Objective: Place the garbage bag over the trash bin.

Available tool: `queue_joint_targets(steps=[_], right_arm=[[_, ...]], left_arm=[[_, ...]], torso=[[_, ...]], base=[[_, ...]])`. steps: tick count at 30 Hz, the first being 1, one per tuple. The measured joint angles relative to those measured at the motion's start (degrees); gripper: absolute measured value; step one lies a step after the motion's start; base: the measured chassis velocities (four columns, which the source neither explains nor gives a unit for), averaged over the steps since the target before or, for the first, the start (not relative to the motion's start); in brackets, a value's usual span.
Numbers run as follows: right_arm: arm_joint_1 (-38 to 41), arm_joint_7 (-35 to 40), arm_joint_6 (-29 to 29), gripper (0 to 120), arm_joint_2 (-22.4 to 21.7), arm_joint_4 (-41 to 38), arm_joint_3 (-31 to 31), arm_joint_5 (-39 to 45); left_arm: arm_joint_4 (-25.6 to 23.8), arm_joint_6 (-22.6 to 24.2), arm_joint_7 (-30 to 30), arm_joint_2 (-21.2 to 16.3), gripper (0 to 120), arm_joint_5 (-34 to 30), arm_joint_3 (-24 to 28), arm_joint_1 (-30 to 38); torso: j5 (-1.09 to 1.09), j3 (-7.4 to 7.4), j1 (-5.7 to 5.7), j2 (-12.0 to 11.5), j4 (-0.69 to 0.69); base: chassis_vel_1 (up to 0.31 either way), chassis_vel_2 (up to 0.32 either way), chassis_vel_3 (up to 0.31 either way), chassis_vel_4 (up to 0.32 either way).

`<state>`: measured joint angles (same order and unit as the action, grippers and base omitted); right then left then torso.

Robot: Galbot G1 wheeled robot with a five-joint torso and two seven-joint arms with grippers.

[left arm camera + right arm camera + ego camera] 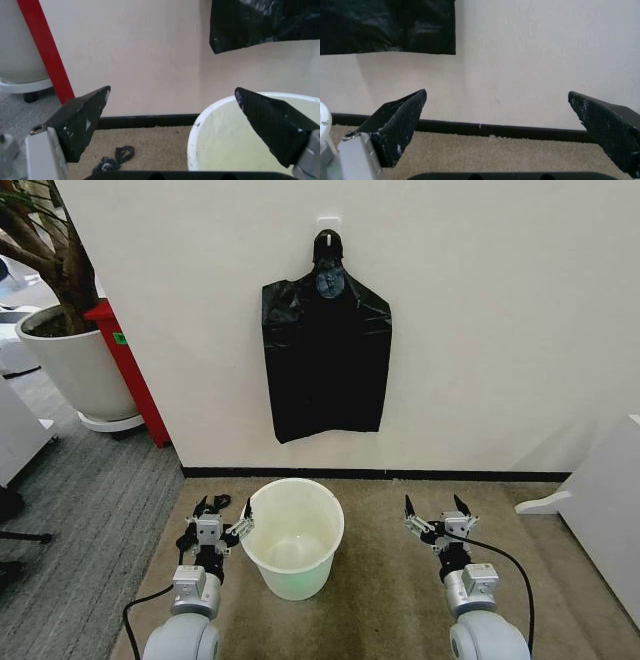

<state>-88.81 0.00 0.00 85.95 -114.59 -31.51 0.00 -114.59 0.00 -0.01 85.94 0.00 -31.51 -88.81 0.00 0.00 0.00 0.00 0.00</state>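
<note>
Garbage bag (327,360) hangs flat on the wall from a hook (327,242), directly above and behind the trash bin (292,536). Bin upright on tan carpet (390,580). Left pincer (223,515) just beside bin's rim, fingers apart, holding nothing. Right pincer (437,511) well apart from bin, fingers apart, holding nothing.

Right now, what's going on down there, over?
Left gripper open beside trash bin; right gripper open over carpet. Garbage bag hangs on wall hook, untouched. Nothing in the way.
</note>
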Motion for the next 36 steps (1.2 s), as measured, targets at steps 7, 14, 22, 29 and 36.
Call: queue_joint_targets(steps=[7, 14, 22, 29, 36], right_arm=[[0.0, 0.0, 0.0, 100, 0.0, 0.0, 0.0, 0.0], [0.0, 0.0, 0.0, 100, 0.0, 0.0, 0.0, 0.0], [-0.8, 0.1, 1.5, 100, -0.3, -1.8, 0.3, 0.2], [-5.6, 1.3, 10.6, 100, -1.8, -13.8, 2.6, 1.9], [-5.3, 2.6, 12.2, 100, -4.4, -18.5, 4.1, 5.7]], left_arm=[[0.0, 0.0, 0.0, 0.0, 99, 0.0, 0.0, 0.0], [0.0, 0.0, 0.0, 0.0, 99, 0.0, 0.0, 0.0], [-1.2, -0.7, -0.3, -1.0, 100, -1.8, -0.6, -0.6], [-10.0, -6.1, -3.2, -7.2, 100, -12.7, -4.9, -4.5], [-18.2, -11.6, -5.9, -12.9, 100, -23.0, -9.0, -8.3]], torso=[[0.0, 0.0, 0.0, 0.0, 0.0], [0.0, 0.0, 0.0, 0.0, 0.0], [-0.02, 0.01, 0.0, 0.0, -0.01], [-0.01, 0.0, 0.0, 0.0, 0.0], [0.02, -0.01, 0.0, 0.0, 0.0]], base=[[0.0, 0.0, 0.0, 0.0], [0.0, 0.0, 0.0, 0.0], [0.0, 0.0, 0.0, 0.0], [0.0, 0.0, 0.0, 0.0], [0.0, 0.0, 0.0, 0.0]])
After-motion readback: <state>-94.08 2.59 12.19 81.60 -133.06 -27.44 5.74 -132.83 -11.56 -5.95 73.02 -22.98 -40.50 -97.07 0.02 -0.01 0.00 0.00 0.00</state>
